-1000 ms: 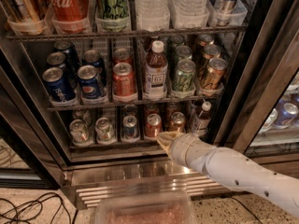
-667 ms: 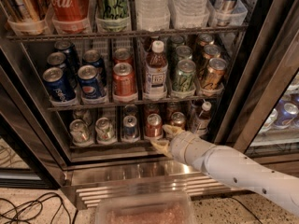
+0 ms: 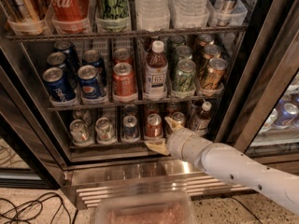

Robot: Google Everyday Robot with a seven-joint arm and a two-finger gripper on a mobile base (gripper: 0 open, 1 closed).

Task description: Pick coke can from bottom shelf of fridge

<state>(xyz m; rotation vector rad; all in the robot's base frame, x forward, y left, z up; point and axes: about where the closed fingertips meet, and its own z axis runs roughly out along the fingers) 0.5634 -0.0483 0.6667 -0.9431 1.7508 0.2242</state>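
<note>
Camera view
- Gripper: tan two-finger gripper (image 3: 164, 135) on a white arm, at the front rail of the dark wire bottom shelf (image 3: 93, 145) of the large dark-framed drinks fridge (image 3: 121, 174).
- Jaws: spread apart, one finger high, one low; nothing held.
- Target: small red aluminium coke can (image 3: 153, 126) with a silver top, upright on the bottom shelf.
- Relation: can just left of the jaws and slightly beyond, toward the shelf back; long axis vertical; not between the fingers.
- Neighbours: blue-and-silver can (image 3: 130, 126) left of the target; small brown bottle (image 3: 202, 118) right of the jaws.
- Next move (judgement): short reach left and inward to straddle the can, then close.
</note>
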